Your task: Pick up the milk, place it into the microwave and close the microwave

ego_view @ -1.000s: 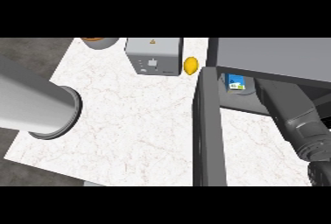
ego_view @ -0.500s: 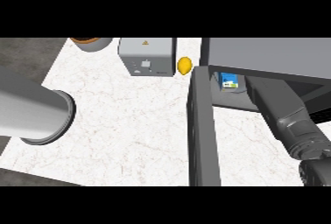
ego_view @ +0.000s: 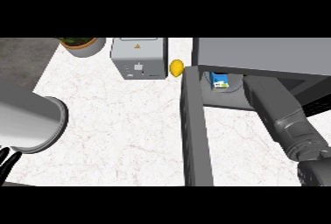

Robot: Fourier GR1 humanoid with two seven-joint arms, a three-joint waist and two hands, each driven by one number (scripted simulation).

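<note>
— Where is the milk (ego_view: 220, 81)?
— The boxy blue carton stands inside the grey microwave (ego_view: 265, 54), its door (ego_view: 196, 135) open. The right forearm (ego_view: 284, 118) reaches in; its robot hand is hidden, so I cannot tell its grip.
— The left?
— The left robot hand (ego_view: 6, 164), black fingers spread straight, is at the white marbled desk's (ego_view: 129, 127) lower-left edge.

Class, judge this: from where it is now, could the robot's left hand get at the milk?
Probably not. The milk sits inside the microwave, whose open door stands between it and the left hand at lower left; the right forearm fills the opening.
</note>
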